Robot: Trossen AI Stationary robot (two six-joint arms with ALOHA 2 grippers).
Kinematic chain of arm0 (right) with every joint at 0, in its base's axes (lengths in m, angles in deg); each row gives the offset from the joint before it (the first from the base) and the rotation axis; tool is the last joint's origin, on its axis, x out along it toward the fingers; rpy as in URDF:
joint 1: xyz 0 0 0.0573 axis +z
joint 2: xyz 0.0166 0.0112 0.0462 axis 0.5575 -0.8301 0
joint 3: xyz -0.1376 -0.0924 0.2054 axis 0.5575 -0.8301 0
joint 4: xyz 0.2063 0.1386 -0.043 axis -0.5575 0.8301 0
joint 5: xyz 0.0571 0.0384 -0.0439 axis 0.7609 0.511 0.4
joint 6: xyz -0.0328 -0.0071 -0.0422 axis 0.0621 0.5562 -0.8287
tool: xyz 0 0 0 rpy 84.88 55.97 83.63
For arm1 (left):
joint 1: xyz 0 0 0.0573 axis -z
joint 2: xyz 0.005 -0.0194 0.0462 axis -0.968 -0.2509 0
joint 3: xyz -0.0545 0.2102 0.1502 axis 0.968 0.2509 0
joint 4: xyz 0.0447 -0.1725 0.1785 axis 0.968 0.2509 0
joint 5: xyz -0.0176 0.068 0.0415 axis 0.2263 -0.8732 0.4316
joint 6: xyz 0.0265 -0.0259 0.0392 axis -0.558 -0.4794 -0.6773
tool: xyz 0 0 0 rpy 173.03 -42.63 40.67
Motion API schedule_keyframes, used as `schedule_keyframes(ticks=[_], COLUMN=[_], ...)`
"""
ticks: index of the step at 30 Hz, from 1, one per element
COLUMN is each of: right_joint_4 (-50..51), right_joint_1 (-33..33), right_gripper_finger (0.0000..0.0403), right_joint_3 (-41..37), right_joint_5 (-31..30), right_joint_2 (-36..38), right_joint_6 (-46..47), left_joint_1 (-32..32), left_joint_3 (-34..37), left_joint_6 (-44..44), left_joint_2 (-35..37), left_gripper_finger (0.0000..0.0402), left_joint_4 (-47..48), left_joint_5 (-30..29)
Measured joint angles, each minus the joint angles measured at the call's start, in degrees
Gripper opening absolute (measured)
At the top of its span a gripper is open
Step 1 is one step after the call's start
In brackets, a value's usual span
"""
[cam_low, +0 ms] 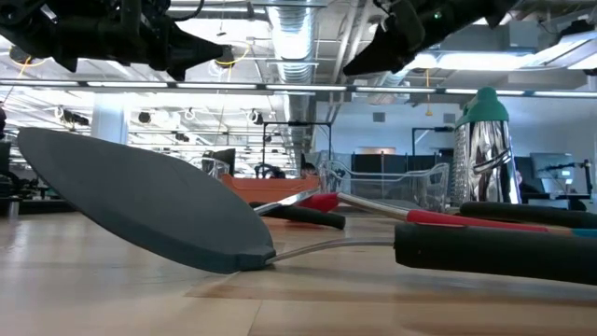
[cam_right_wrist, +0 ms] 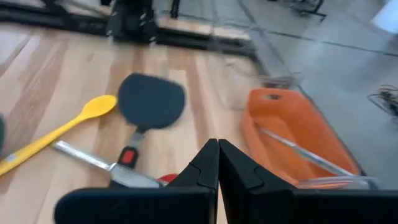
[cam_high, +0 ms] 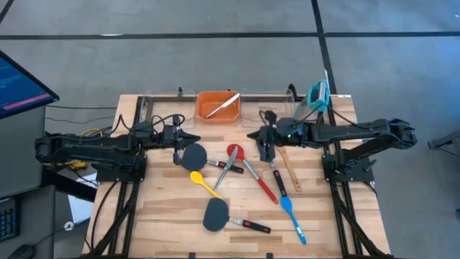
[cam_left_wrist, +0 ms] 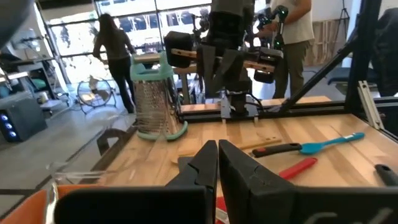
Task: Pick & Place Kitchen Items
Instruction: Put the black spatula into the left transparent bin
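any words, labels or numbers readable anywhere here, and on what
None can be read.
Blue monitor screen at the table's left: lines of text, too small to read.
Black spatula handle with red tab: any marking too small to tell.
Orange rectangular bin: no print visible.

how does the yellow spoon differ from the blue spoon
The yellow spoon lies mid-table, beside the metal knife; the blue spoon lies nearer the right arm's side. The yellow one is one colour throughout; the blue one has a dark handle. Both lie flat, ungripped.
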Motion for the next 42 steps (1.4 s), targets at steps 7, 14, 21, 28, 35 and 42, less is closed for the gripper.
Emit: schedule_keyframes(ticks=[7, 14, 21, 28, 35, 42], right_joint_4=[-7.94, -13.83, -13.50, -13.15, -13.19, -13.87], right_joint_1=[1.12, 1.27, 2.75, 5.56, 7.26, 7.90], right_gripper_finger=[0.0000, 0.0000, 0.0000, 0.0000, 0.0000, 0.0000], right_joint_3=[-0.02, 0.15, 0.26, 0.31, 0.35, 0.35], right_joint_5=[-0.06, -0.43, -0.72, -0.82, -0.82, -0.87], right_joint_2=[-7.82, -14.06, -15.05, -12.66, -11.99, -11.99], right_joint_6=[-0.46, -3.34, -3.34, -3.34, -3.37, -3.09], left_joint_1=[1.58, 3.84, 5.89, 6.35, 6.11, 6.11], left_joint_3=[0.00, 0.00, 0.00, 0.00, 0.02, 0.04], left_joint_6=[1.40, 1.47, 1.47, 1.34, 1.23, 1.23], left_joint_2=[0.00, 0.00, 0.00, 0.00, 0.00, 0.00], left_gripper_finger=[0.0002, 0.0002, 0.0002, 0.0002, 0.0002, 0.0002], left_joint_4=[1.39, 1.49, 1.52, 1.54, 1.50, 1.50], left_joint_5=[0.02, 0.12, 0.20, -0.05, -0.06, -0.06])
